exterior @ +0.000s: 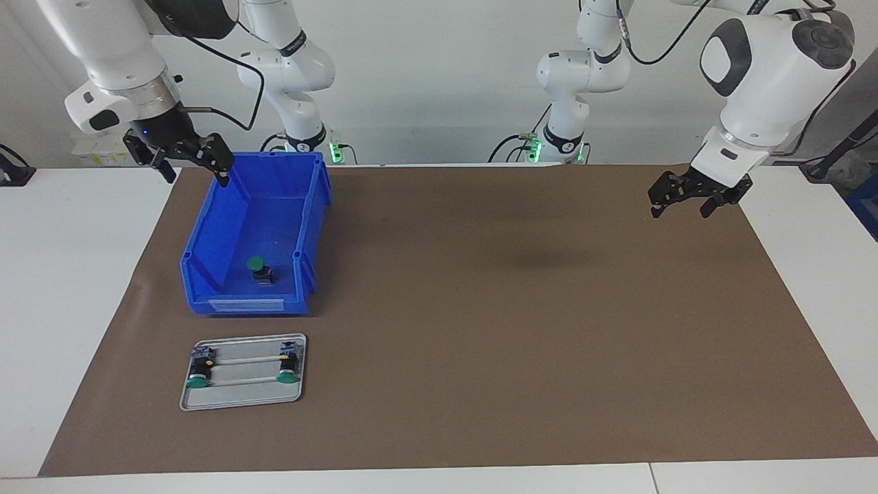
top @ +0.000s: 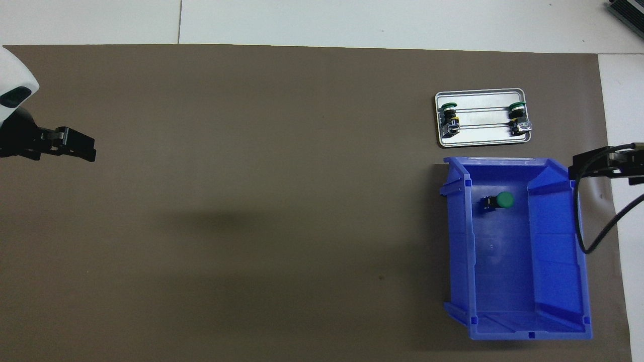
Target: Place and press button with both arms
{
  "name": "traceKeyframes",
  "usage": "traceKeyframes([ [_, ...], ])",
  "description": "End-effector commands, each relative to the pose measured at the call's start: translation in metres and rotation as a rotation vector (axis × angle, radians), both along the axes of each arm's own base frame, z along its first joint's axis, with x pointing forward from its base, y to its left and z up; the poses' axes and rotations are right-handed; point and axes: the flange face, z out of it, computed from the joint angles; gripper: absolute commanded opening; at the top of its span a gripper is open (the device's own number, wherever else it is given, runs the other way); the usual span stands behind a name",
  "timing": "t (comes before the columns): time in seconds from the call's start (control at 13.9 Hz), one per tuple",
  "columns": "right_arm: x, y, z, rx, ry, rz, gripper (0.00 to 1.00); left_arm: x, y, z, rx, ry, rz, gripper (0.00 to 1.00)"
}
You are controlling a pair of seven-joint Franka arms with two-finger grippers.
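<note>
The fetching step is just starting: the button (exterior: 258, 268) lies loose on the floor of the blue bin (exterior: 312, 206), at the end nearest the tray (exterior: 241, 395) (two buttons already sit on its rails). The right gripper (exterior: 193, 162) hangs over the bin's rim, jaws apart and empty, and must descend inside onto the button. The left gripper (exterior: 681, 203) waits released over the mat (exterior: 521, 329).
</note>
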Motion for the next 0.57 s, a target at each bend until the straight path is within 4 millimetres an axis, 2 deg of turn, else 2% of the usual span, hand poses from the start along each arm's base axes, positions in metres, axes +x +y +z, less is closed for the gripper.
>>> traceKeyframes([
  [0.0, -0.0058, -0.0004, 0.0008, -0.016, 0.012, -0.001, 1.0, -0.0078, 0.0022, 0.0014, 0.012, -0.015, 0.008, 1.0],
  [0.5, -0.0105, -0.0001, 0.0071, -0.005, 0.019, -0.013, 1.0, -0.0078, 0.0031, 0.0014, 0.012, -0.015, 0.01, 1.0],
])
